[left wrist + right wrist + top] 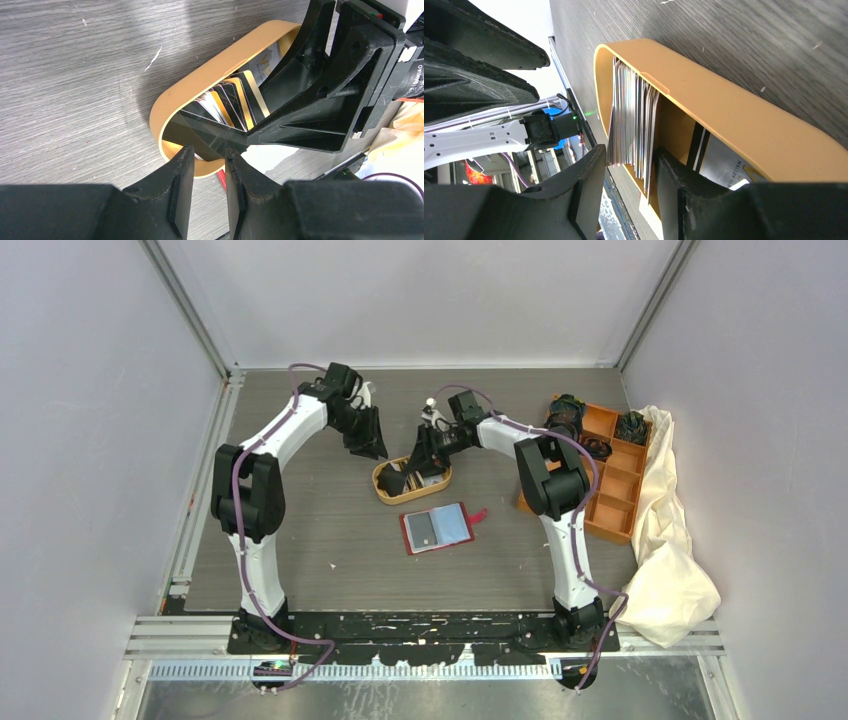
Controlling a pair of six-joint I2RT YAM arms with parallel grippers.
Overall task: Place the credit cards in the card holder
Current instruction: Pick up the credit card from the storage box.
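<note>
We are at the pick-up step. The right fingers (585, 196) reach down into the orange oval tray (724, 115) and stand on either side of the credit cards (634, 120). The cards are a stack standing on edge, between the fingers but not yet clamped. The left fingers (176, 186) hover just outside the tray's far left rim, drawn narrow and holding nothing.

The card holder (438, 528) lies open and flat at the centre of the overhead frame, just below the tray, lining up and clasp tab to the right. We cannot tell whether any card already sits in it.

In our judgement the next move needs a firm grip and a clean lift out of the tray without fanning the stack. After that comes a short carry down to the open holder – and a whole stack may be too much for one pocket.

The worktop (300, 520) is grey wood-grain laminate, lightly scuffed. It is closed in by plain pale walls (100, 390), with metal rails along the edges. At the right of the frame sit an orange compartment box (612, 502) and a crumpled cream cloth (672, 540).
</note>
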